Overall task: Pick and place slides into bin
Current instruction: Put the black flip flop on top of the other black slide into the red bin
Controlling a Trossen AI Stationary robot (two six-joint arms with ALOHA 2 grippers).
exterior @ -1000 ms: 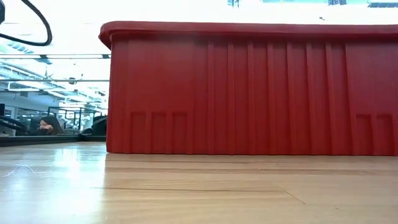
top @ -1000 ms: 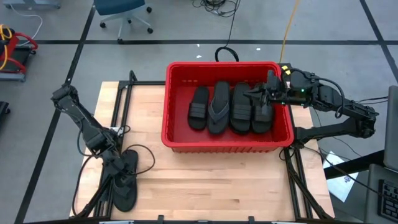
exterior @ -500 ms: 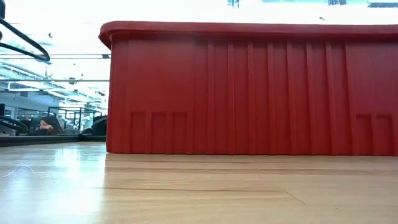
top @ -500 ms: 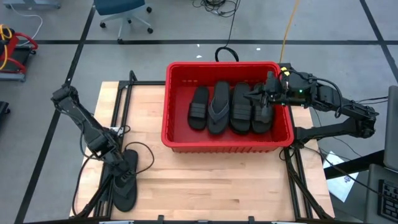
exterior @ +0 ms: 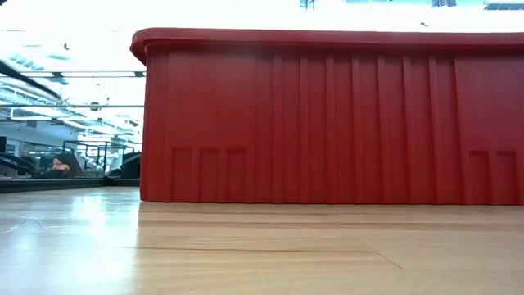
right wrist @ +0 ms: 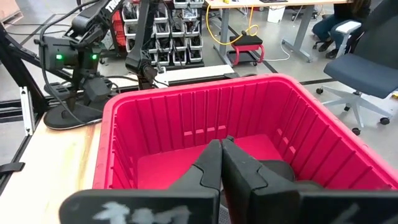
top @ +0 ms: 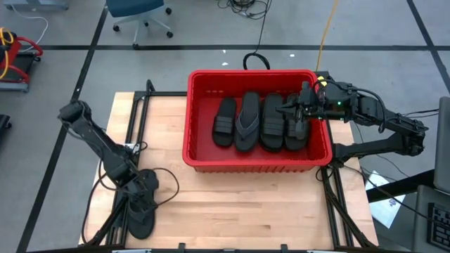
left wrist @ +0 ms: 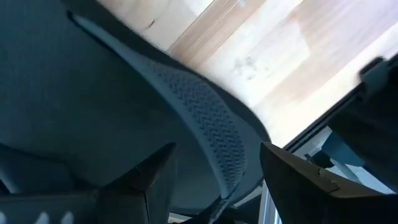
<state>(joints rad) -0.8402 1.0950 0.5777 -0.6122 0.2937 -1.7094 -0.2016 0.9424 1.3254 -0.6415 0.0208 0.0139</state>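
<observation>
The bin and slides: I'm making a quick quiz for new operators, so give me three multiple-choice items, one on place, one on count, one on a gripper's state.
1. Where is the left gripper?
A. over the bin
B. at a slide on the table's near left corner
C. off the table

2. How many slides lie in the bin?
A. two
B. four
C. six

3. How are the right gripper's fingers?
A. shut, holding nothing
B. wide open
C. shut on a slide

Answers:
1 B: the high view shows it down at the slide on the table.
2 B: four slides in the bin lie abreast.
3 A: the right wrist view shows the fingers pressed together, nothing between them.
</observation>
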